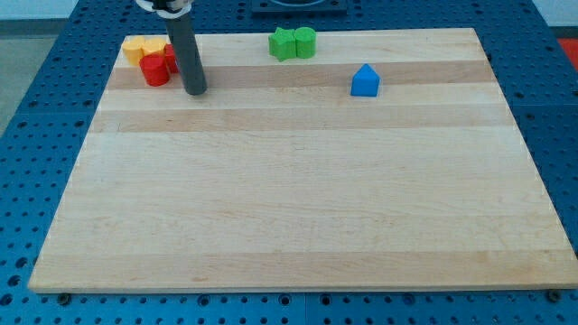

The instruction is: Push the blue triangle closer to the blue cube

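Note:
A blue triangle block (pixel 365 80) sits near the view's top, right of centre, on the wooden board (pixel 298 199). No blue cube shows; the rod may hide something behind it. My tip (pixel 195 91) rests on the board at the view's upper left, just right of the red blocks (pixel 157 69) and far left of the blue triangle.
Two yellow blocks (pixel 144 48) lie at the top left corner, touching the red blocks. Two green blocks (pixel 293 42) sit together at the top edge, left of the blue triangle. A blue pegboard table (pixel 36 162) surrounds the board.

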`<state>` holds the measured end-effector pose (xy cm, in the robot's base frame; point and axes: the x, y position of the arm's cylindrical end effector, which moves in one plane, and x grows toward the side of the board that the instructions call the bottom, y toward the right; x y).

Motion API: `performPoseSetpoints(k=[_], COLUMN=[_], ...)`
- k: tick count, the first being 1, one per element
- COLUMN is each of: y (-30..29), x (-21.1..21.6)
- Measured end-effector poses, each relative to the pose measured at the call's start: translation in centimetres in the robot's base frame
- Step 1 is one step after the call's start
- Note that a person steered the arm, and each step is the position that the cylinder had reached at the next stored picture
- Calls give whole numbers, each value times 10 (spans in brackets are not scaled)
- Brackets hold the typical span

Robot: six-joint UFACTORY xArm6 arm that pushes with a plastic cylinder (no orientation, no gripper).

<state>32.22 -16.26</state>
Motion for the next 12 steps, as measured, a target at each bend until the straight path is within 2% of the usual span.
performPoseSetpoints(k=[1, 2, 3, 5, 7, 10, 12], y=[-2, 29, 97, 220, 287, 304, 277], x=[1, 33, 66, 71, 52, 6, 0])
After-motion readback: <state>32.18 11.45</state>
